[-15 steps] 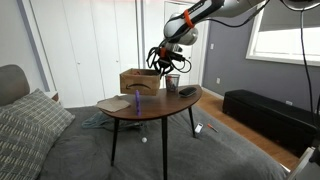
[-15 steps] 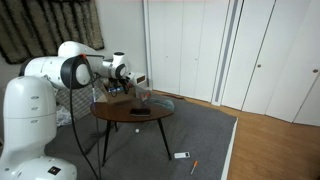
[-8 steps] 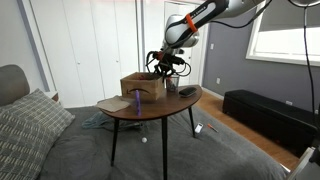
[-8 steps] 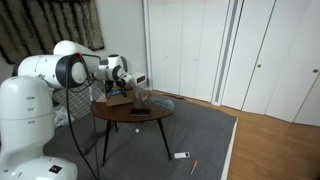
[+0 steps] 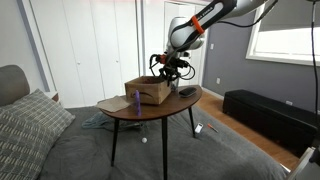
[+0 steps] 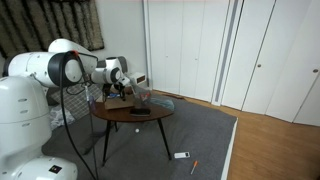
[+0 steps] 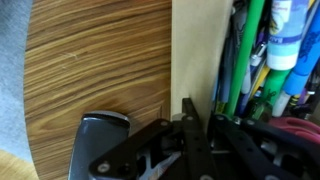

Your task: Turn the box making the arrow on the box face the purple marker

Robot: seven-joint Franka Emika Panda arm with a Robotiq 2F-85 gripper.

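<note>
Turning looks to be the step in hand. In an exterior view the black Robotiq gripper hangs at the far corner of the shallow brown cardboard box. The box sits mid-table, with the slim purple marker upright near its front side. No arrow is legible, so how much rotation is left cannot be told. The next move, as I judge it, is to open the gripper and lift it off the box. The round wooden table stands on thin dark legs, with a grey cushion nearby.

In an exterior view the gripper is low at the box, near a clear glass cup and a small dark flat object. White closet doors line the wall above a grey rug.

In the wrist view the gripper has its fingers close together at the box's cardboard wall, with coloured pens inside. I cannot tell whether they pinch it or only press.
</note>
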